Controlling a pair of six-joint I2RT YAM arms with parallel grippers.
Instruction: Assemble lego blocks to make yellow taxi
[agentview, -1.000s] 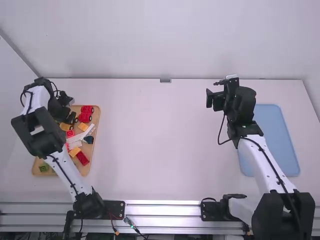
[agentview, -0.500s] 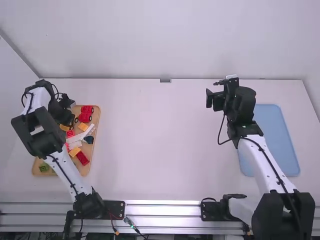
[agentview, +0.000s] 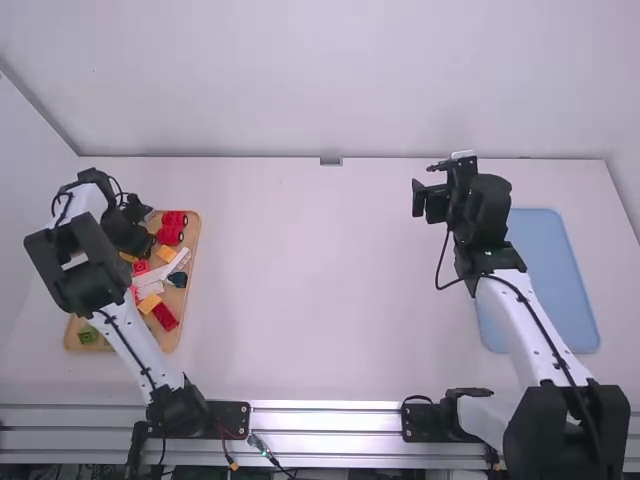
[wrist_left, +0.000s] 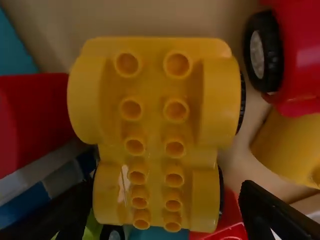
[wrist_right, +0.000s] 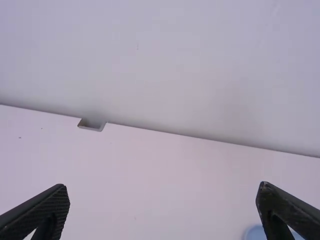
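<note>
left gripper (agentview: 148, 243): spread wide, gripping nothing | yellow studded wheeled base (wrist_left: 155, 115): beneath it, partly between its fingertips in the wrist view; contact, cannot tell | red wheeled block (wrist_left: 305, 55): off to one side of it | right gripper (agentview: 418, 198): spread wide, unloaded, well apart from tray (agentview: 190, 255)

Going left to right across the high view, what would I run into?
The green piece, the red wheeled piece, the small grey notch at the table's back edge, the right gripper, the blue tray.
</note>
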